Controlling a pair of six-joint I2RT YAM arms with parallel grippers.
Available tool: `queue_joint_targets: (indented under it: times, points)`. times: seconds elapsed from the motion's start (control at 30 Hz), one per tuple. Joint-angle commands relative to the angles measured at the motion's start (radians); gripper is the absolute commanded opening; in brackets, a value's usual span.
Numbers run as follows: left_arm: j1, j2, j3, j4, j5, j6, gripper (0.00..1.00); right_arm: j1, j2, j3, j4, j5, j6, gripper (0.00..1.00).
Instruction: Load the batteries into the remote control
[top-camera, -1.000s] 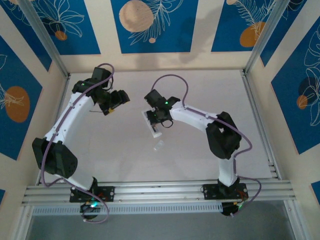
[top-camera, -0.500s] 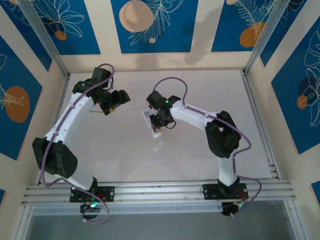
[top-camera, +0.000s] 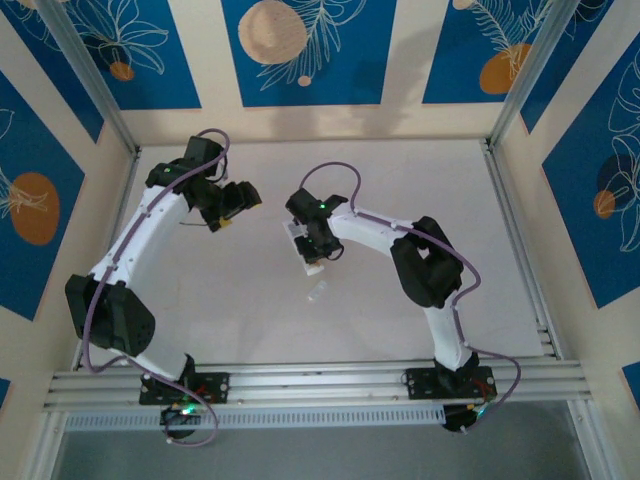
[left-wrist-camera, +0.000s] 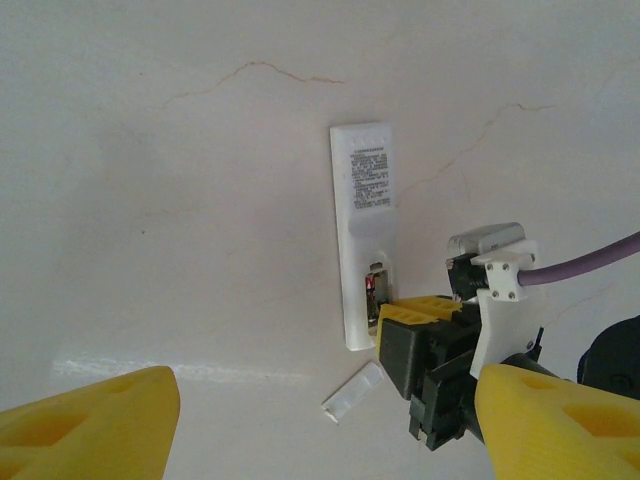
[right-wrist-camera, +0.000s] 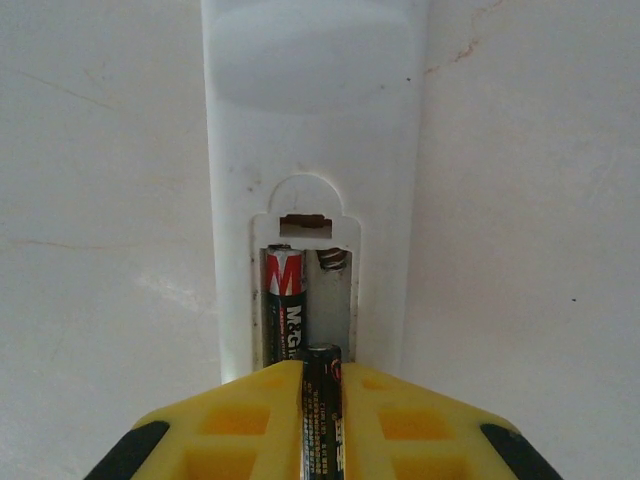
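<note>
- My right gripper (right-wrist-camera: 322, 372) pinches the second battery (right-wrist-camera: 322, 415) at the open bay of the remote control (right-wrist-camera: 310, 120), which lies back-up on the table (left-wrist-camera: 150, 150).
- The seated battery (right-wrist-camera: 284, 300) fills the bay's left slot. The spring (right-wrist-camera: 332, 260) in the right slot is bare.
- Risk: if the battery goes in tilted, its end could jam on the spring and the unheld remote could skid. Polarity unreadable.
- My left gripper (left-wrist-camera: 325, 420) hangs spread and empty, well apart from the remote.
- The left wrist view adds the cover (left-wrist-camera: 353, 392), just beside the remote's bay end. The right wrist view gives the slot detail.
</note>
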Motion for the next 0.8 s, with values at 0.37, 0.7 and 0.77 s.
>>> queue_joint_targets:
  times: [0.37,0.7,0.77]
  points:
    - [0.013,-0.007,-0.014,0.012,0.024,-0.003,0.77,0.015,0.005,0.077,-0.045,-0.001,0.027,0.23]
    - [-0.098,0.174,0.002,0.148,0.041,-0.060,0.77,0.000,-0.300,-0.260,0.173,-0.030,0.166,0.24]
    - [-0.124,0.276,0.088,0.115,0.006,-0.053,0.78,-0.002,-0.332,-0.308,0.203,-0.042,0.190,0.24]
